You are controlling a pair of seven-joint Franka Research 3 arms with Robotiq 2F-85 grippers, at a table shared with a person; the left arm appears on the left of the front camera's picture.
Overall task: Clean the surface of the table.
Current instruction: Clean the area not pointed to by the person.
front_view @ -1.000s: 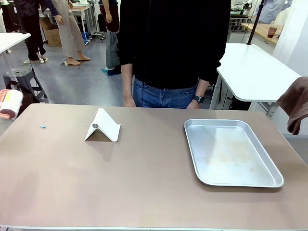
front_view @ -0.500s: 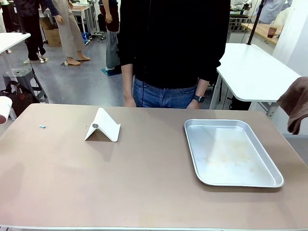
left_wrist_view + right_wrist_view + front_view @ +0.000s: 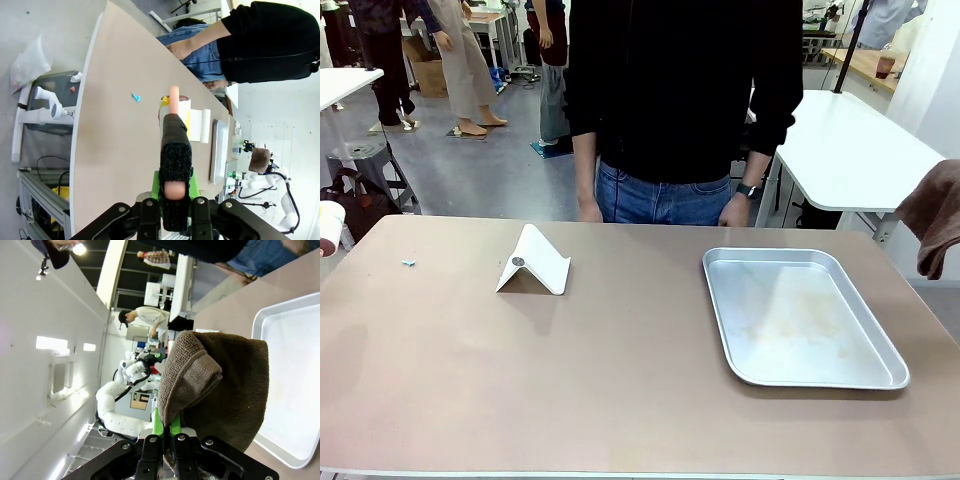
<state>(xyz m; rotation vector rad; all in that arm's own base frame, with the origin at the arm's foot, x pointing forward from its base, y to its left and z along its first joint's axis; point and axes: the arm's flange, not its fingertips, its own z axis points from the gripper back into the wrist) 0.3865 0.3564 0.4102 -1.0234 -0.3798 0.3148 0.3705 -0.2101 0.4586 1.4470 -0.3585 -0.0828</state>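
Left gripper (image 3: 174, 200): clamped narrowly on the black handle of a roller (image 3: 175, 145). Green pads show on either side of the handle.
Roller: it runs straight out from the fingers, with a pink stem and a pale roll at its far end. In the front view that roll end (image 3: 328, 228) pokes in at the left border, just off the table's far-left corner.
Table (image 3: 620, 370): the tan top stretches out ahead of the left gripper and beneath the roller's line. It also lies beyond the right gripper's load.
Blue scrap (image 3: 408, 262): a tiny fleck on the tabletop, the nearest thing to the roll and off to one side of it.
White stand (image 3: 533, 264): a folded white piece standing like a tent farther along the table. In the left wrist view it stands directly past the roll, between the roll and the tray.
Person (image 3: 680, 90): stands at the far edge in a dark top and jeans, hands hanging at the table's rim, well apart from both grippers.
Metal tray (image 3: 790, 320): bare, flat on the table's right half and close beside the right gripper's load.
Right gripper (image 3: 164, 434): fingers pinched close together on a brown cloth (image 3: 220, 390).
Brown cloth: bunched and draped over the fingers, hiding part of the tray from the right wrist. In the front view it hangs at the right border (image 3: 932, 215), off the table's edge.
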